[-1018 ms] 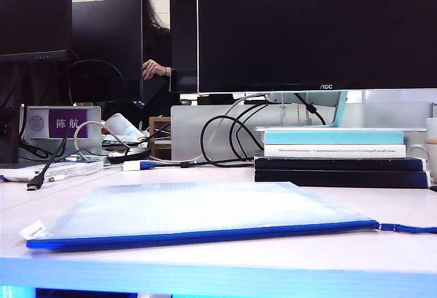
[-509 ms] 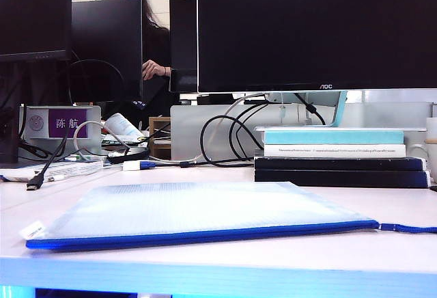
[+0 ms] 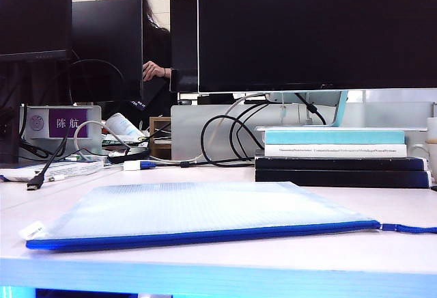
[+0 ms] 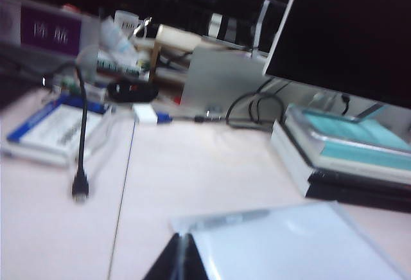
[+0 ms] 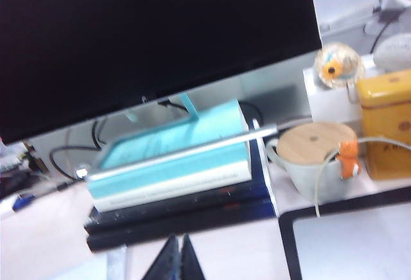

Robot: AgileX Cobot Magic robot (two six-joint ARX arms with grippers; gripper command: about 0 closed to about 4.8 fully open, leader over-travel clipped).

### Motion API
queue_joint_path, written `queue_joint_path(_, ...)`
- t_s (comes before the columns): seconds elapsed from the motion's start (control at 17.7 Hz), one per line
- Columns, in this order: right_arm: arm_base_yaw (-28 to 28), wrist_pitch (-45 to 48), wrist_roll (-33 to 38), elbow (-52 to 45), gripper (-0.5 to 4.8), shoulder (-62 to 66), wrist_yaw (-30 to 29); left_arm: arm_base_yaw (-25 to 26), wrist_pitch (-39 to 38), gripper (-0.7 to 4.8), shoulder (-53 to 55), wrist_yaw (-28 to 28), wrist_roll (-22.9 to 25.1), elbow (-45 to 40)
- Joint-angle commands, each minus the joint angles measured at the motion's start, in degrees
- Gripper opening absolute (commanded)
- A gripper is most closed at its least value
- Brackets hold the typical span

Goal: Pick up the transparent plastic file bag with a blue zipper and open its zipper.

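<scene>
Neither arm appears in the exterior view. Each wrist camera catches only the dark tips of its own gripper, raised above the desk and pointing forward over it. The left gripper (image 4: 182,261) has its two fingers pressed together into a single wedge, holding nothing. The right gripper (image 5: 178,261) is likewise closed and empty.

Just ahead of the left gripper lies the file bag (image 4: 289,245), flat on the table (image 4: 192,171), its near corner almost under the fingertips, though they are well above it, not touching. From the exterior view the file bag (image 3: 198,212) rests near the table's front edge, the blue zipper (image 3: 205,236) running along its front side, with the pull cord (image 3: 410,228) trailing off to the right.

Beyond the right gripper stands a stack of books (image 5: 173,177) under a large dark monitor (image 5: 148,36); beside the books sit a mug with a wooden lid (image 5: 314,158) and a yellow tin (image 5: 385,119). Ahead and to the side of the left gripper, a black cable (image 4: 81,145) dangles over a booklet (image 4: 54,129).
</scene>
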Motion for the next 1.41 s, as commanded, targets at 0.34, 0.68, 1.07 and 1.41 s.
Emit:
queue_joint_path(0.34, 0.1, -2.0, -4.0, 11.9, -0.02, 23.7, -5.8, 0.0, 0.8, -0.06, 13.9, 1.0, 6.7, 6.6)
queue_joint_path(0.68, -0.1, -4.4, -6.2, 26.9, -0.01, 48.1, -24.7, -10.1, 0.2, -0.06, 30.9, -11.4, 12.3, 20.6)
queue_joint_path(1.07, -6.9, -2.1, -8.4, 30.4, 0.48, 67.4, -42.1, -32.2, 8.6, 1.36, 44.9, -20.3, 15.8, 26.3)
queue_joint_path(1.41, -13.0, 0.6, -5.6, 34.9, 1.50, 80.8, -57.3, -32.1, 9.3, 2.47, 55.5, -3.7, 21.6, 26.3)
